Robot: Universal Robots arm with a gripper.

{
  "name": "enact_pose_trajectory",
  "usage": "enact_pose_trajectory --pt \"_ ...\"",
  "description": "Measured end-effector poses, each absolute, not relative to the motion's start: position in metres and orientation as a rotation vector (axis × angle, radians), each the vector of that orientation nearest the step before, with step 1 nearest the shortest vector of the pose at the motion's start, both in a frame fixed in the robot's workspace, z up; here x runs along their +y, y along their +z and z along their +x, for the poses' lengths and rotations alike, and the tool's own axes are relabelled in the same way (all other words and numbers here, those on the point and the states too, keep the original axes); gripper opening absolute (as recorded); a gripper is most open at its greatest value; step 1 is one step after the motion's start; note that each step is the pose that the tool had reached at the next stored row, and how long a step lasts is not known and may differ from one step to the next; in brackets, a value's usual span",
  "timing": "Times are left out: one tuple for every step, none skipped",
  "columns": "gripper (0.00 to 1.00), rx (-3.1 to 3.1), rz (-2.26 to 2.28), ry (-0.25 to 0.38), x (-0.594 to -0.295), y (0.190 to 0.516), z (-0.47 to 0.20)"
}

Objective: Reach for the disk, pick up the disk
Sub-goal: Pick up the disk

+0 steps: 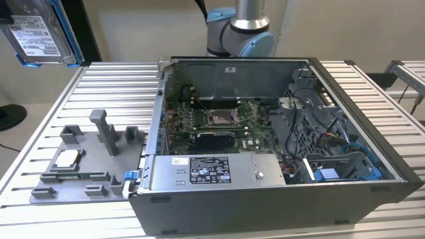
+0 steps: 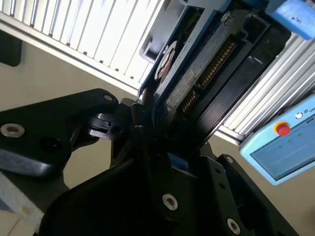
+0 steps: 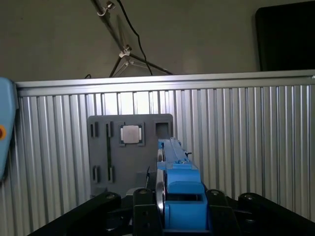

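Note:
The disk (image 1: 41,34), a silver-grey hard drive with a white label and a blue bracket, hangs high in the air at the exterior view's far left, above the table's back corner. In the second wrist view the disk (image 2: 194,73) sits between the black fingers of my gripper (image 2: 160,140), which is shut on its lower end. The first wrist view looks along the disk (image 3: 171,162) edge-on, its blue bracket clamped in the gripper (image 3: 179,209) well above the table.
An open computer case (image 1: 391,169) fills the middle of the ribbed metal table (image 1: 113,84), with a grey stickered box (image 1: 212,172) at its front. A grey fixture plate (image 1: 79,164) holding a small square chip (image 3: 131,133) lies beside it. A blue pendant (image 2: 285,147) hangs nearby.

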State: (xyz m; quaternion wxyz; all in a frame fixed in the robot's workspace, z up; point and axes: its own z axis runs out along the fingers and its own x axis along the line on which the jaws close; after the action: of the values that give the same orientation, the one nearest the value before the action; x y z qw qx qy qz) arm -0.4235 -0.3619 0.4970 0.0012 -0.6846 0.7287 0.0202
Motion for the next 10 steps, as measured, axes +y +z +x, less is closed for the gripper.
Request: enact_pose_trajectory --pt "0.0 2.287 -2.149 0.063 -0.362 0.497 -0.421" --pt "0.0 2.287 -2.149 0.063 -0.362 0.497 -0.419" --pt "0.0 2.287 -2.149 0.063 -0.362 0.497 -0.416" --pt "0.0 2.288 -2.149 0.063 -0.362 0.497 -0.414" --pt "0.0 2.288 -2.149 0.063 -0.362 0.497 -0.411" --pt "0.0 2.288 -2.149 0.063 -0.362 0.497 -0.408" --pt "0.0 2.288 -2.149 0.063 -0.362 0.497 -0.406" --pt "0.0 2.287 -2.149 0.063 -0.362 0.497 -0.403" --pt "0.0 2.287 -2.149 0.063 -0.362 0.497 -0.4" --pt "0.0 2.288 -2.149 0.063 -0.362 0.497 -0.398"
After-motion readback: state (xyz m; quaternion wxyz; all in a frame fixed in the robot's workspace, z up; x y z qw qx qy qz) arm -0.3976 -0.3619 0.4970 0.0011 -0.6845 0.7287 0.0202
